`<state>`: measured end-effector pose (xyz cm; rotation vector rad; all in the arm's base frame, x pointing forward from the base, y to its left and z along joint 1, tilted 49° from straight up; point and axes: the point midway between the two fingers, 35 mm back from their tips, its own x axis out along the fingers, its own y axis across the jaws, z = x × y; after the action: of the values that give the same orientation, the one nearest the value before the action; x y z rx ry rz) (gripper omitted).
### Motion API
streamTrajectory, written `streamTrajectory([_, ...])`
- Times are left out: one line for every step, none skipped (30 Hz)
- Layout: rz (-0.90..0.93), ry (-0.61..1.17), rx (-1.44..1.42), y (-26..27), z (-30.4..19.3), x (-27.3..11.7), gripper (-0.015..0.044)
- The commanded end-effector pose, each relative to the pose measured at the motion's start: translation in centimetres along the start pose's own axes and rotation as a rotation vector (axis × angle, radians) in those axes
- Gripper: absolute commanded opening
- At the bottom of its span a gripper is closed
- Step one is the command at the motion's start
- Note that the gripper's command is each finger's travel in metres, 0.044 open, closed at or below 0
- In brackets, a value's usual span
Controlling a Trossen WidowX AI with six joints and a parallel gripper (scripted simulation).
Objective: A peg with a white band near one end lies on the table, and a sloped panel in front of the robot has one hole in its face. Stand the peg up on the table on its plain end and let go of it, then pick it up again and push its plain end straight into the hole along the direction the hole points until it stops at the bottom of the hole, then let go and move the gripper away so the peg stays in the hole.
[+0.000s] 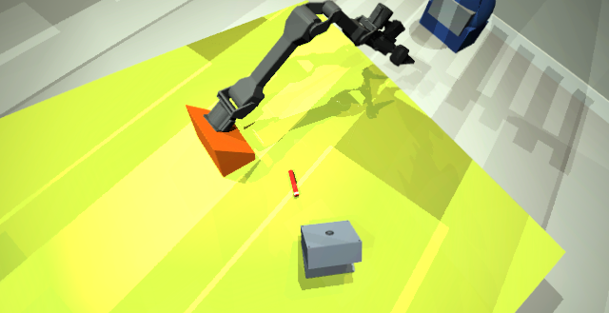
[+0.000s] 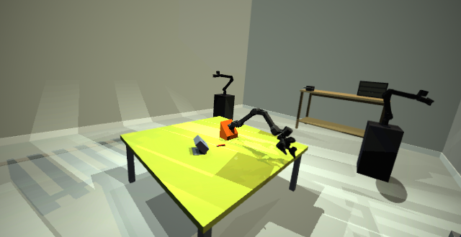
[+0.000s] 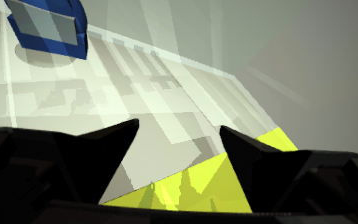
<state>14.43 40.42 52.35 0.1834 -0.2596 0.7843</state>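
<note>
A red peg (image 1: 293, 182) (image 2: 221, 145) lies flat on the yellow-green table (image 1: 157, 199) (image 2: 173, 132). Its white-banded end points toward the grey block, its plain end toward the orange base. The grey block with the sloped panel (image 1: 333, 254) (image 2: 202, 145) stands beyond the peg. One dark round hole (image 1: 329, 232) shows in its upper face in the top view; it cannot be made out in the exterior view. My gripper (image 3: 180, 125) (image 1: 408, 45) (image 2: 290, 154) is open and empty, raised near the table's edge, far from peg and block. Neither shows in the wrist view.
My arm rises from an orange wedge-shaped base (image 1: 228, 148) (image 2: 227, 130) on the table. A blue helmet-like object (image 1: 459, 13) (image 3: 50, 30) is on the floor beyond the table's edge. Two other arms on black pedestals and a wooden shelf table (image 2: 331, 95) stand away from the table.
</note>
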Motion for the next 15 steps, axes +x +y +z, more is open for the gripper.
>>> streamTrajectory([-0.008,0.030,-0.113,-1.4,-1.3,0.9,0.0440])
streamTrajectory([-0.010,0.039,-0.144,-1.9,-1.6,1.2,0.0440])
streamTrajectory([-0.012,0.049,-0.175,-2.3,-2.0,1.4,0.0440])
streamTrajectory([-0.013,0.058,-0.205,-2.7,-2.3,1.6,0.0440])
streamTrajectory([-0.015,0.069,-0.238,-3.2,-2.7,1.9,0.0440])
streamTrajectory([-0.015,0.080,-0.270,-3.6,-3.1,2.1,0.0440])
streamTrajectory([-0.015,0.092,-0.302,-4.1,-3.5,2.3,0.0440])
streamTrajectory([-0.014,0.103,-0.333,-4.5,-3.9,2.5,0.0440])
streamTrajectory([-0.014,0.115,-0.364,-5.0,-4.2,2.7,0.0440])
streamTrajectory([-0.013,0.127,-0.395,-5.5,-4.6,2.8,0.0440])
streamTrajectory([-0.012,0.140,-0.426,-6.0,-5.0,3.0,0.0440])
streamTrajectory([-0.010,0.152,-0.456,-6.5,-5.4,3.2,0.0440])
streamTrajectory([-0.009,0.165,-0.486,-7.0,-5.8,3.3,0.0440])
streamTrajectory([-0.007,0.178,-0.515,-7.5,-6.1,3.4,0.0440])
streamTrajectory([-0.005,0.191,-0.543,-8.0,-6.5,3.6,0.0440])
